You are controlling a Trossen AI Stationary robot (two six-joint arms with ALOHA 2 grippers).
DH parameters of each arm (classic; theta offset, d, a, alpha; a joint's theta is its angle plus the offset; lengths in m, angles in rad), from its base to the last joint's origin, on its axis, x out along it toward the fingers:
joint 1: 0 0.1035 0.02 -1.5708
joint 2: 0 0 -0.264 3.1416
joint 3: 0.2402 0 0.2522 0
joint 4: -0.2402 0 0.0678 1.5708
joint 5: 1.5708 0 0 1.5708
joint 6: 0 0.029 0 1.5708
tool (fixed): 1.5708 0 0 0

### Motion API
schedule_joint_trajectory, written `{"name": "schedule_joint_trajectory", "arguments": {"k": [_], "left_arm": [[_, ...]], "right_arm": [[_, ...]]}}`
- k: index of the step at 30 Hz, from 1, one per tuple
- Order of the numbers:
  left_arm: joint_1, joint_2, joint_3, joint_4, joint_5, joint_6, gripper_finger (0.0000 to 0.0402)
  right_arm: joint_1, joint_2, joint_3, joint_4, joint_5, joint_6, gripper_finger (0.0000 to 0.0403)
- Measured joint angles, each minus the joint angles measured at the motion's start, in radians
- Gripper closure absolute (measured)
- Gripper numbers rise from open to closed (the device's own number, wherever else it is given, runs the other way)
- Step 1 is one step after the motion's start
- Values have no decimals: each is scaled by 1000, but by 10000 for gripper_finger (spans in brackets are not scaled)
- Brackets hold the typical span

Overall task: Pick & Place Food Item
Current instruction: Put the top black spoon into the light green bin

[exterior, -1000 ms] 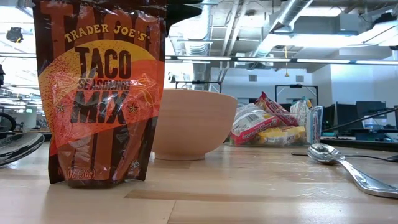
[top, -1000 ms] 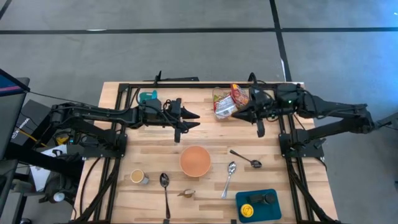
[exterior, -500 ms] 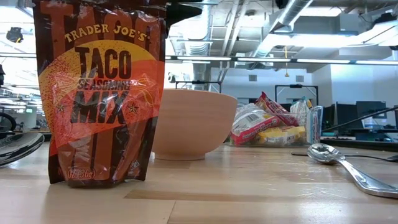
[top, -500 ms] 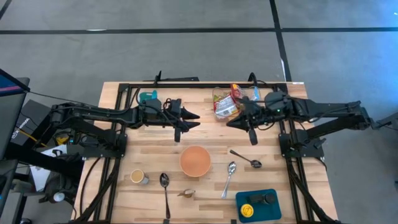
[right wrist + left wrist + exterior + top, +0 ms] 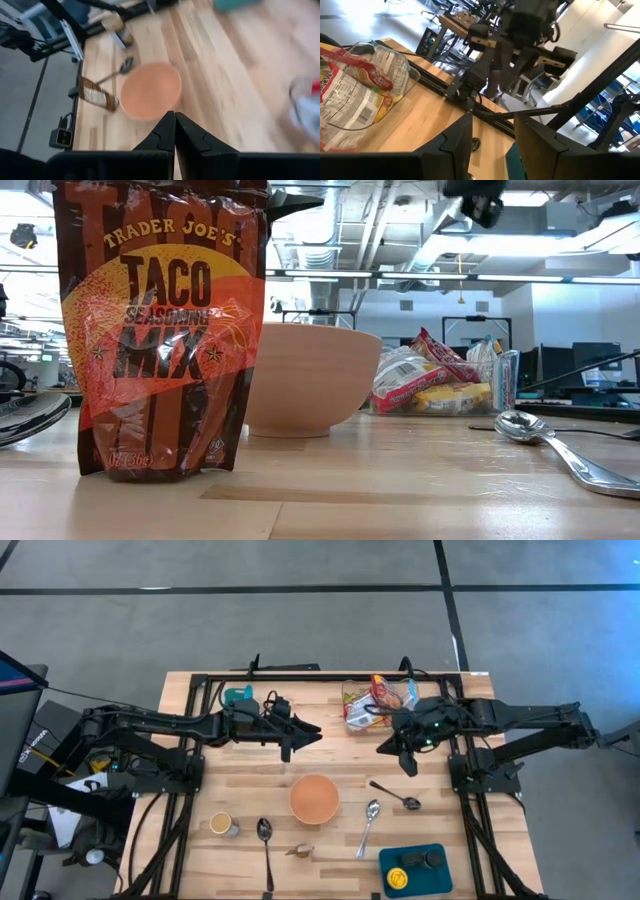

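Note:
A brown and orange taco seasoning packet point(image 5: 160, 330) stands upright on its bottom edge near the table's front edge point(image 5: 300, 851). A clear container point(image 5: 368, 702) of food packets point(image 5: 355, 85) sits at the far middle. A tan bowl point(image 5: 314, 798) rests at the centre. My left gripper point(image 5: 312, 731) hovers level over the table left of the container, open with nothing between its fingers point(image 5: 493, 120). My right gripper point(image 5: 382, 748) is shut and empty, slanting down just on the near side of the container, with the bowl point(image 5: 150, 90) ahead of it.
Three spoons point(image 5: 265, 835) point(image 5: 368, 825) point(image 5: 398, 798) lie around the bowl. A small cup point(image 5: 222, 824) stands near left. A blue tray point(image 5: 415, 868) with small items sits at the near right. A teal object point(image 5: 238, 695) lies at the far left. Black frame rails point(image 5: 330, 675) border the table.
My right gripper has come down toward the table's near edge and tipped its fingers downward, staying shut; it now shows at the top of the low view. My left gripper has rolled about its own axis without shifting place. The objects have not moved.

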Motion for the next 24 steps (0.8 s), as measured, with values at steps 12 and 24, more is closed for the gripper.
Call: {"name": "schedule_joint_trajectory", "arguments": {"k": [12, 24], "left_arm": [[0, 0, 0, 0, 0, 3, 262], [0, 0, 0, 0, 1, 5, 262]], "right_arm": [[1, 4, 0, -438, 70, 252, 403], [53, 24, 0, -539, 145, 368, 403]]}}
